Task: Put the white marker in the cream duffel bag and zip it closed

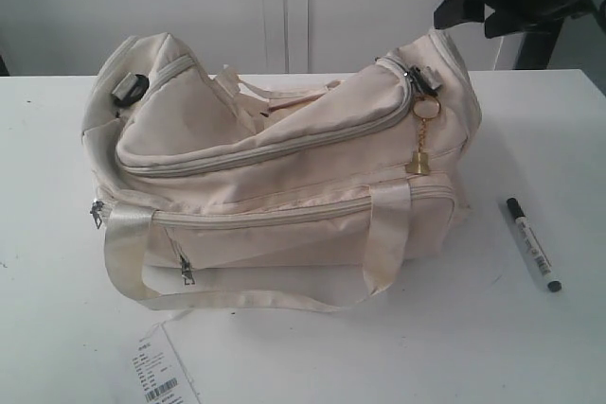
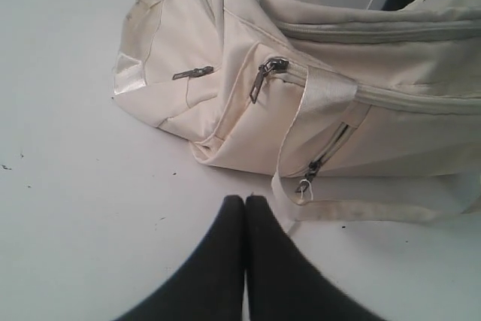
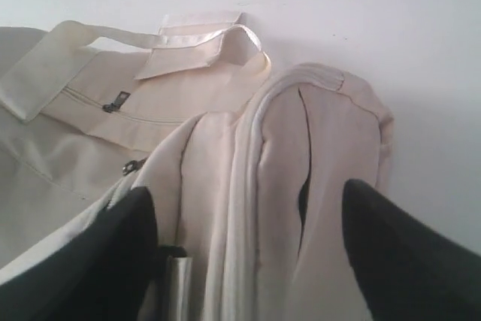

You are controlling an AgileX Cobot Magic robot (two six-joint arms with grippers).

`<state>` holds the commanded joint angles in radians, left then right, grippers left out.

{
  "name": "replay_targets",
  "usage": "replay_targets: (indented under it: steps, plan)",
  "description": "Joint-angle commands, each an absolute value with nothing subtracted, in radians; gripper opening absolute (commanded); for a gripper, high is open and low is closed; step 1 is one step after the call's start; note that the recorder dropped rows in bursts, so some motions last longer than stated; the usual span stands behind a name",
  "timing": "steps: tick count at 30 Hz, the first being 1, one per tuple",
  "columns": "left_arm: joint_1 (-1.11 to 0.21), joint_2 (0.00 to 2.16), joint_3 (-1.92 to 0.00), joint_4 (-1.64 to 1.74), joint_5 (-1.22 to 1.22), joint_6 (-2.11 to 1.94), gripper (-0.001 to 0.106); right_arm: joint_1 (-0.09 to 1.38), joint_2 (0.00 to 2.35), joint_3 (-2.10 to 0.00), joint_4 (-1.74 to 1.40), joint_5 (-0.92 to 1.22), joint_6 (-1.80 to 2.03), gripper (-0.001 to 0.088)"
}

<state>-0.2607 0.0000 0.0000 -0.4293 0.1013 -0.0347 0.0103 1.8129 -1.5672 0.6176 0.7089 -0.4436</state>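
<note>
1. Paper tag (image 1: pixel 156 371): white and barcoded. It lies flat on the desk (image 1: pixel 57 328), just in front of the left front corner of the cream duffel bag (image 1: pixel 284 186).
2. Left gripper (image 2: pixel 244 199): jaws pressed together, holding nothing. It is well above the desk, out of the exterior view.
3. Cream duffel bag: sits mid-desk, soft and slumped. Its front handle drapes forward onto the desk.
4. Gold charm (image 1: pixel 419 163): hangs at the bag's right end, below the top zip.
5. White marker (image 1: pixel 532 244): lies flat on the desk to the right of the bag. It is outside the bag, apart from it, and dark at both ends.
6. Right gripper (image 1: pixel 478 11): jaws wide, holding nothing. It is above the bag's right end, which shows between the jaws in the wrist view.
</note>
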Motion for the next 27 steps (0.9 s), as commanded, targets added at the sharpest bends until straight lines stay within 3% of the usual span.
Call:
replay_targets:
  steps: [13, 16, 20, 27]
  plan:
    - [-0.261, 0.000, 0.000, -0.457, 0.053, -0.039, 0.000, 0.012, 1.919, -1.572, 0.685, 0.692, -0.472, 0.0598]
    - [-0.261, 0.000, 0.000, -0.461, 0.053, -0.077, 0.000, 0.014, 1.924, -1.572, 0.692, 0.694, -0.494, 0.0421]
    - [-0.261, 0.000, 0.000, -0.464, 0.017, -0.183, 0.000, 0.019, 1.924, -1.572, 0.692, 0.698, -0.515, -0.0004]
    - [-0.261, 0.000, -0.097, -0.441, -0.029, -0.180, 0.000, 0.020, 1.924, -1.572, 0.699, 0.705, -0.529, 0.0000]
